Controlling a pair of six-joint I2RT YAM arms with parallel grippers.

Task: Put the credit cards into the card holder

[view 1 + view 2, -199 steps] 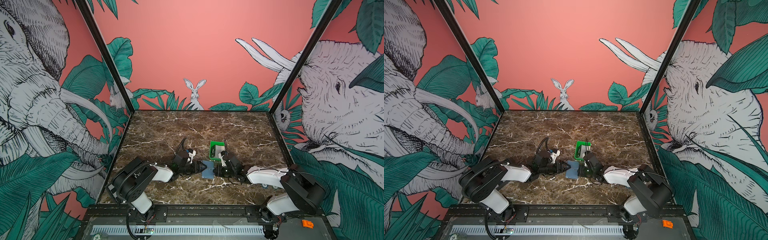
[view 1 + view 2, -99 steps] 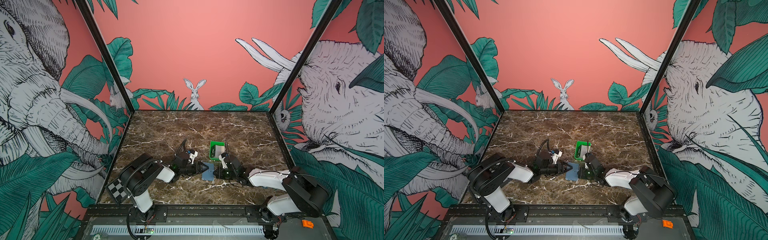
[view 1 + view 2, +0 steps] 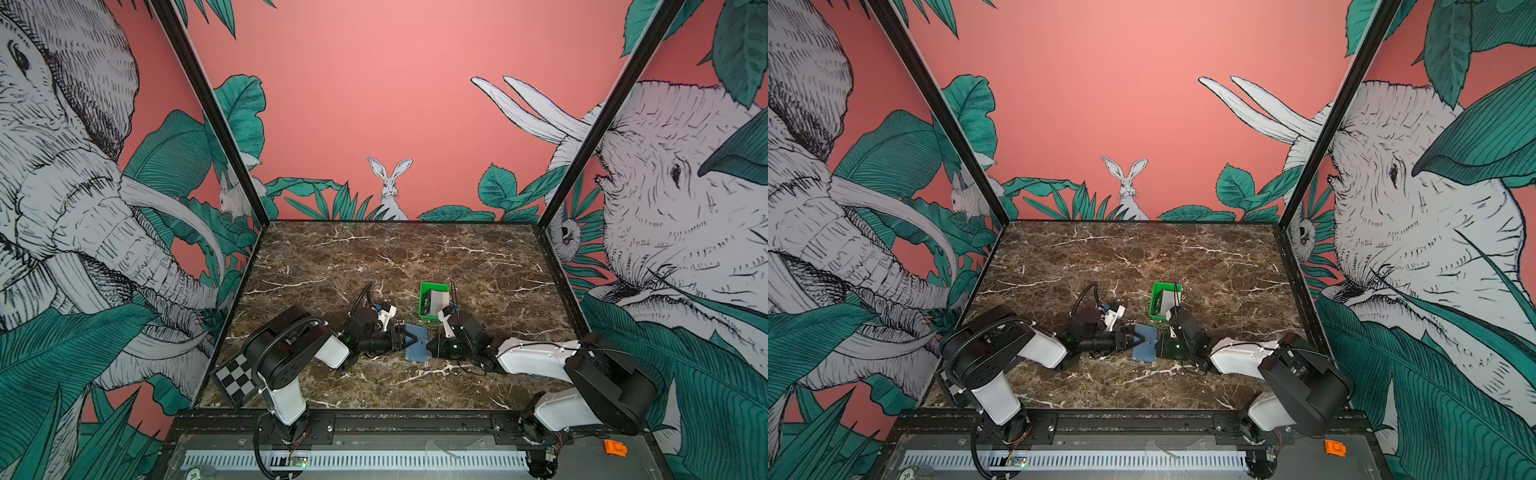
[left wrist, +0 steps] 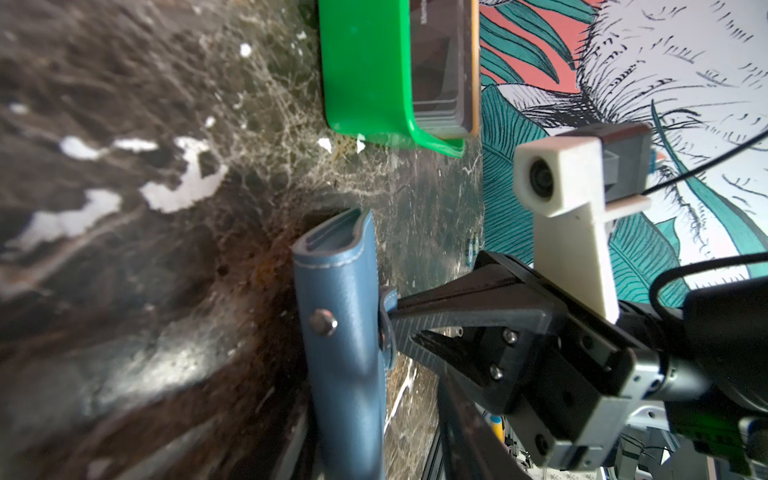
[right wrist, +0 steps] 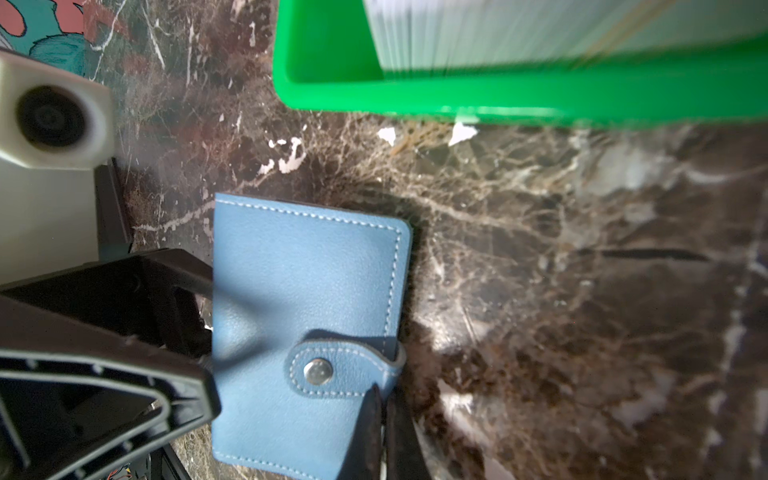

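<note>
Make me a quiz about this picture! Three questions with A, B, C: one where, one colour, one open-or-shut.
1. Where are the cards? A) in a red cup B) in the green tray C) under a book
2. What colour is the wallet? A) yellow B) red C) blue
3. How is the wallet's snap tab? A) fastened B) undone C) torn off
Answers: 1 B: the stack sits inside the tray. 2 C: its cover is blue. 3 A: the tab is snapped onto the cover.

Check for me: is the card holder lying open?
No, the card holder is folded shut, its snap tab lying across the cover.
</note>
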